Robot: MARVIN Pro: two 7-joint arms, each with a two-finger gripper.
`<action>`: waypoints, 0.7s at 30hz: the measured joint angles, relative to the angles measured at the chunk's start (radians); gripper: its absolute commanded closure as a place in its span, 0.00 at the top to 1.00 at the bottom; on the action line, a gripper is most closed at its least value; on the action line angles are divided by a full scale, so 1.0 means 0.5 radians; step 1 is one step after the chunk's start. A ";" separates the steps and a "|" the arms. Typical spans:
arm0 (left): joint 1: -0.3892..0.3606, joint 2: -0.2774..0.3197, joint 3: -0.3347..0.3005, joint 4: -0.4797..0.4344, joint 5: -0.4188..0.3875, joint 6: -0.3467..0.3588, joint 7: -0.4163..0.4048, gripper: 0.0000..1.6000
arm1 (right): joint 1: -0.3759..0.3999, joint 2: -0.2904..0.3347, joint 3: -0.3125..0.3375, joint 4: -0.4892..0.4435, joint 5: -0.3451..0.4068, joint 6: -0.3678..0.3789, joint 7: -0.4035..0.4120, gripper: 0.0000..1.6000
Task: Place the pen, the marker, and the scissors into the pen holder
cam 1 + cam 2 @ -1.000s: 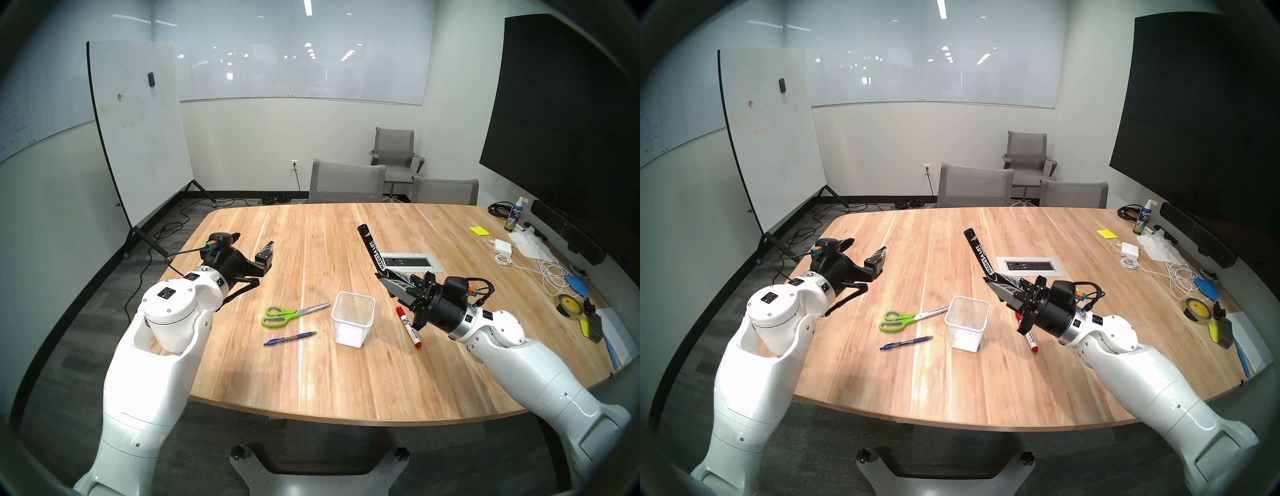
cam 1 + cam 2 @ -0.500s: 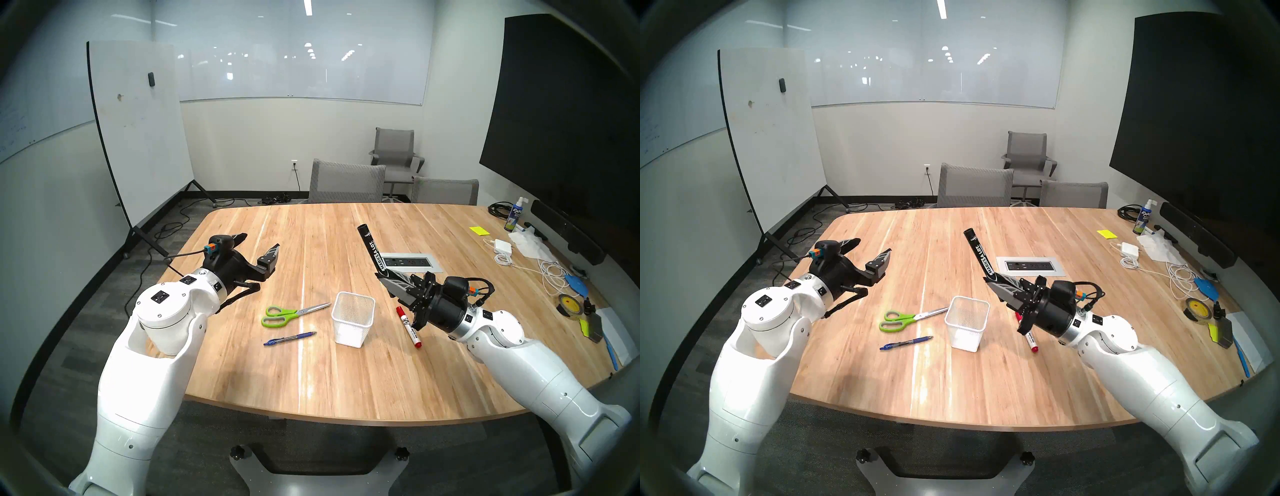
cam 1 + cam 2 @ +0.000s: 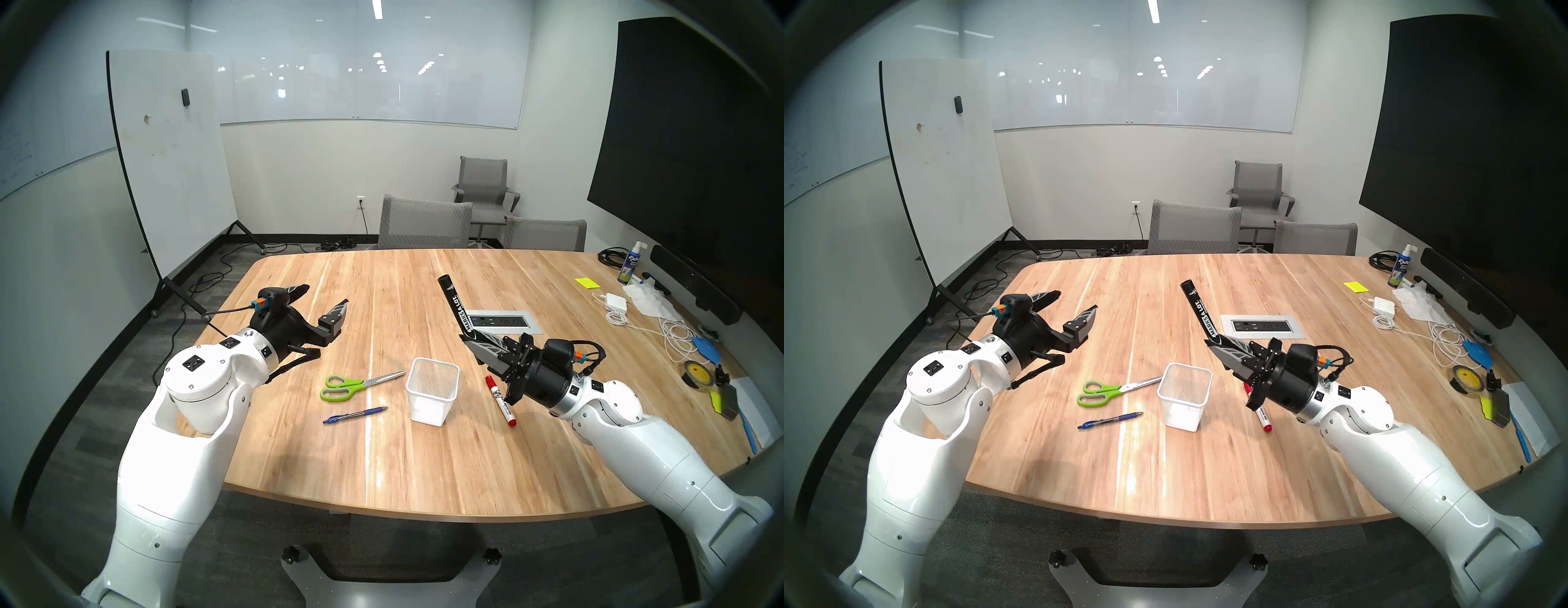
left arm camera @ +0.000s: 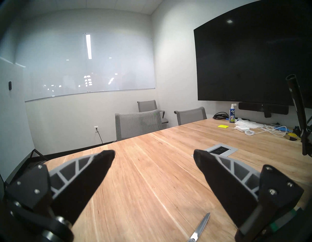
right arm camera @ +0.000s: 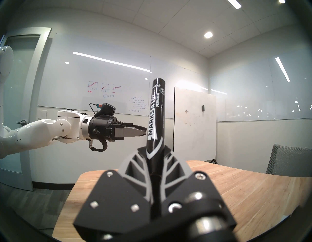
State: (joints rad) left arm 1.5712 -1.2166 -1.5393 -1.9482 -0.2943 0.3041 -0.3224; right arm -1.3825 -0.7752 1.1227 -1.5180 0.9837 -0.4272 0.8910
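From the head's left eye, the pen holder stands upright near the middle of the wooden table, and its white mesh cup looks empty. The scissors lie flat just to its left, blade tips pointing at the rim, apart from it. The pen lies nearer the robot, below the scissors. A white red-capped marker rests on the table to the holder's right. The right gripper is clamped on the black marker, which slants up and away, above and to the right of the holder. The left gripper hangs over the table with its jaws spread wide, holding nothing.

The head's right eye gives nearly the same picture (the holder's inside again shows only white mesh).

In the left wrist view, the two fingers stand far apart over bare wood; a scissor blade tip shows at the bottom edge.

In the right wrist view, the fingers pinch the black marker's lower end, its barrel rising upright.
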 measured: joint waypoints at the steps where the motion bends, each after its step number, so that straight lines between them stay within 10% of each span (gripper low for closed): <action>1: -0.001 0.000 0.002 0.000 -0.001 -0.001 -0.003 1.00 | 0.000 0.000 0.000 0.000 0.000 0.000 0.000 0.00; 21: -0.039 -0.033 0.112 -0.011 -0.004 0.007 0.024 1.00 | 0.000 -0.001 0.000 0.000 0.000 0.000 0.000 0.00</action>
State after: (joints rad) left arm 1.5517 -1.2331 -1.4834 -1.9536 -0.2964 0.3078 -0.3103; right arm -1.3825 -0.7755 1.1228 -1.5179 0.9836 -0.4271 0.8910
